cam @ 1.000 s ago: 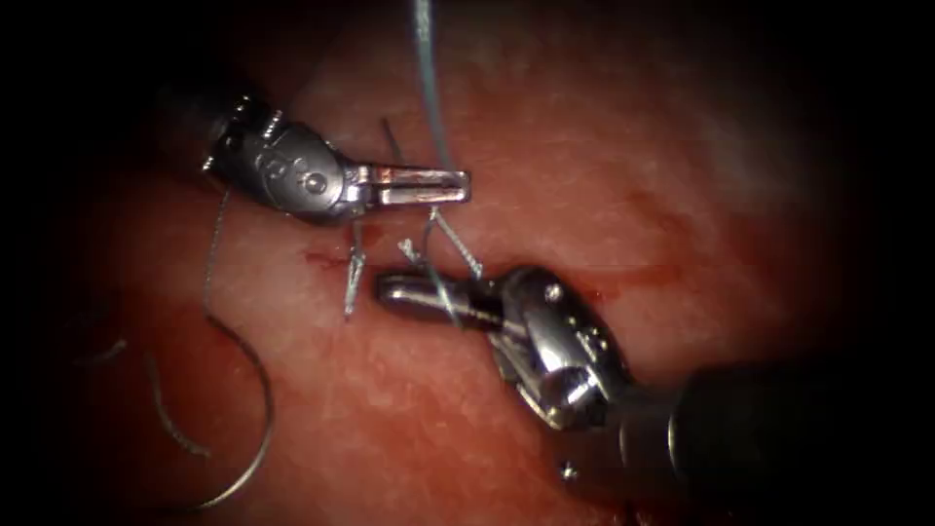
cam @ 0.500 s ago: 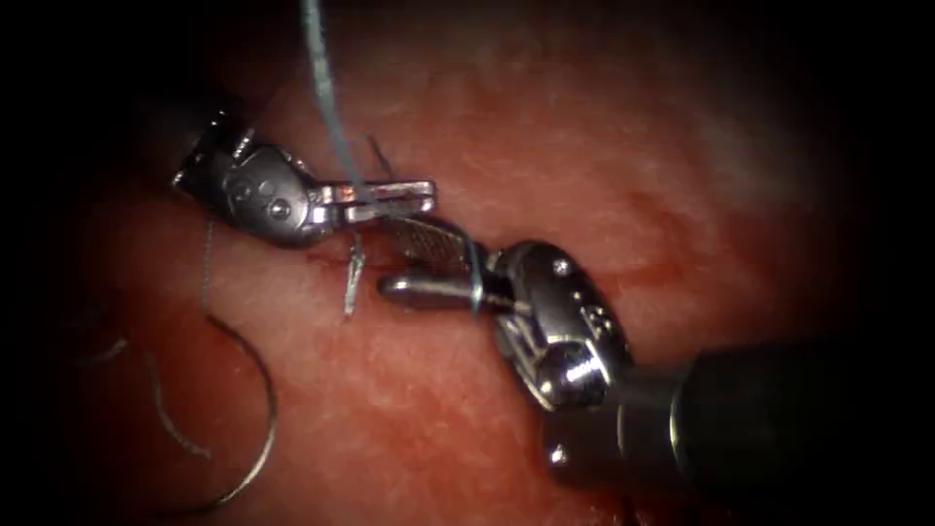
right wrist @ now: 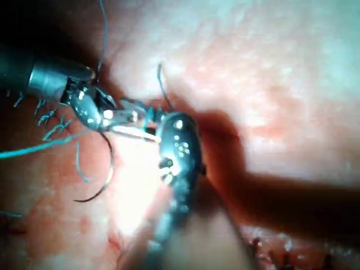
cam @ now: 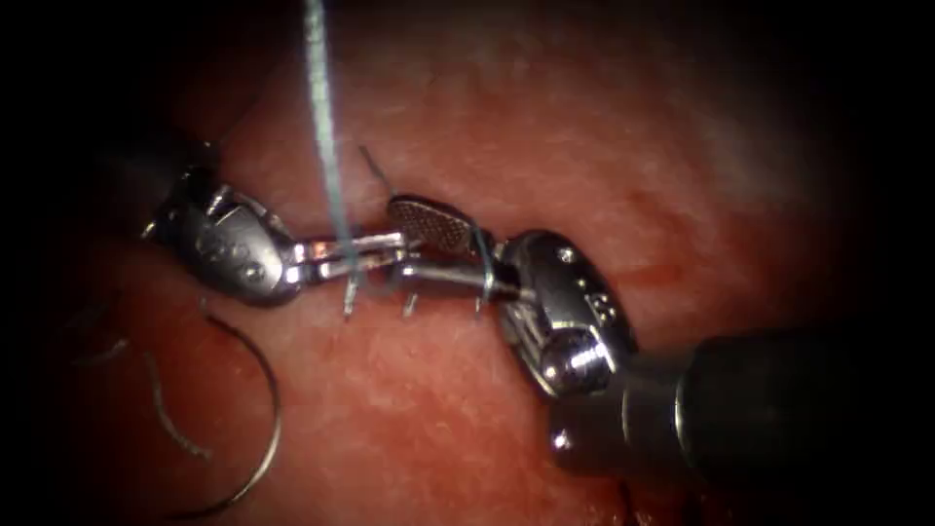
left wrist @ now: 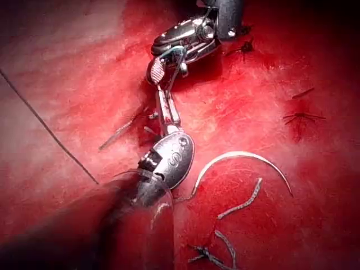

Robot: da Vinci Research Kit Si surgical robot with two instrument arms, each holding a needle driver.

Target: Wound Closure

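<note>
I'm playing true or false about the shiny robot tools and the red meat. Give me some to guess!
1. The curved silver needle lies loose on the red pork tissue, on the left. True.
2. The right arm's shiny metal tool has its jaws shut tight. False: its jaws are open, with a loop of thread round them.
3. The pale blue thread runs up from the left arm's shiny metal tool, whose jaws are shut on it. True.
4. The right arm's tool holds the needle. False: neither tool holds the needle.
</note>
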